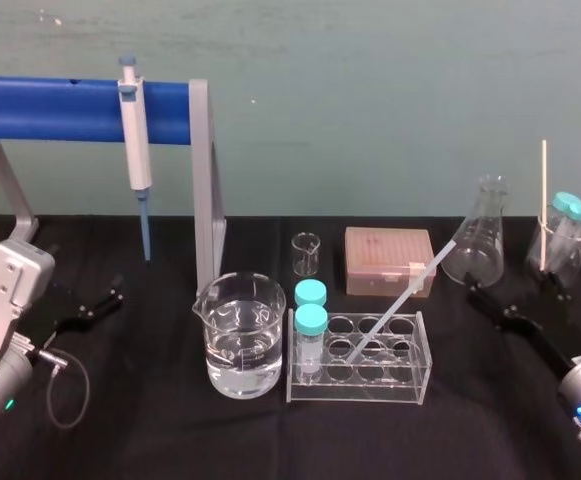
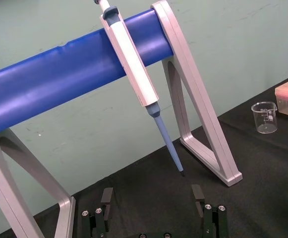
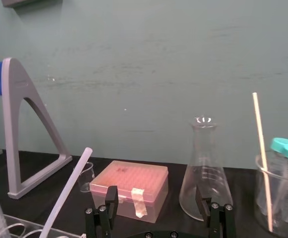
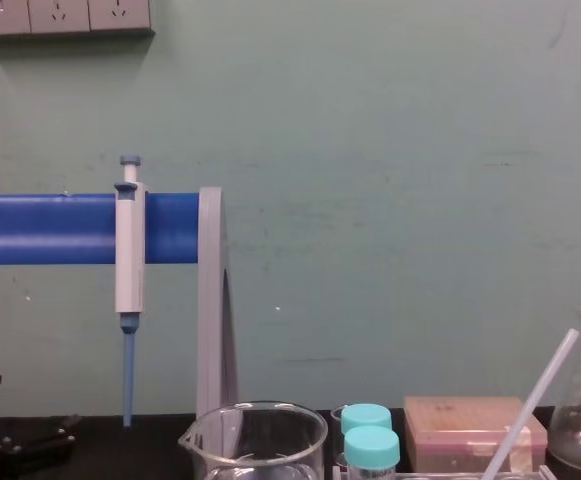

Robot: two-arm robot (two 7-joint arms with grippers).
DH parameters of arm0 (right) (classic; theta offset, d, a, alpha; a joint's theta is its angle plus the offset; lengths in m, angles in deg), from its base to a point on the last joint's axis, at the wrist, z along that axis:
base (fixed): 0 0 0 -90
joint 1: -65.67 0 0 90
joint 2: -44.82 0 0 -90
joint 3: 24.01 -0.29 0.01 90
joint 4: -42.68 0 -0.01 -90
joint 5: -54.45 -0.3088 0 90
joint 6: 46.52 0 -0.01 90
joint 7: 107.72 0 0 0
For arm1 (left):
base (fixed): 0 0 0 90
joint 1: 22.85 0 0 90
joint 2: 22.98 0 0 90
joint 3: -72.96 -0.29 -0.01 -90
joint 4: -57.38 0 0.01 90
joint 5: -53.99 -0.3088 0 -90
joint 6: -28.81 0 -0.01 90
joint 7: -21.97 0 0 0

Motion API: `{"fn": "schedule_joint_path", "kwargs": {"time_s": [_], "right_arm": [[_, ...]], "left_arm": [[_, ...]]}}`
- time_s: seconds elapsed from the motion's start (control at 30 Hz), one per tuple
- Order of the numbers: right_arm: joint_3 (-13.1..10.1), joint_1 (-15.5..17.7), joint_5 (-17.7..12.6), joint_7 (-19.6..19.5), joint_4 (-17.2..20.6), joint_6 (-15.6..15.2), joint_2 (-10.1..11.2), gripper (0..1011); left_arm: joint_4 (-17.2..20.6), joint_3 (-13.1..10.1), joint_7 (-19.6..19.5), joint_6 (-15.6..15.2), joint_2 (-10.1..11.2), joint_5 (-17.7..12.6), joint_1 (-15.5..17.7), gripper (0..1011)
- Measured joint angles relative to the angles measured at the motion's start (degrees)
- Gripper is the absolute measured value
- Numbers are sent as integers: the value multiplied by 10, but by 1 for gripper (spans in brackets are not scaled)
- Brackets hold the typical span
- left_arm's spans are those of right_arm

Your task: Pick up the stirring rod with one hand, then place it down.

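Leaning stirring rod (image 1: 400,303) — black table (image 1: 470,430), teal wall (image 1: 370,120); left gripper (image 2: 152,192), right gripper (image 3: 156,193) wide.

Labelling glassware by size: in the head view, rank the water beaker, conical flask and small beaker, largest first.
1. water beaker
2. conical flask, though it stands farther back, so this order is unsure
3. small beaker, clearly smallest

Pipette (image 1: 135,140) hangs on blue bar (image 1: 50,108); water beaker (image 1: 240,335) beside tube rack (image 1: 360,392)
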Motion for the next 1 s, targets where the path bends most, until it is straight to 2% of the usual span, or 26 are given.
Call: {"fn": "schedule_joint_path", "kwargs": {"time_s": [0.13, 0.23, 1.0], "right_arm": [[9, -15, 13, 1, -19, 1, -10, 1003], [16, -24, 25, 1, -31, -10, -18, 1003], [15, -23, 20, 5, -29, -6, -16, 1003]], "left_arm": [[0, 0, 0, 0, 0, 0, 0, 1000], [0, 0, 0, 0, 0, 0, 0, 1000], [0, 0, 0, 0, 0, 0, 0, 1000]]}}
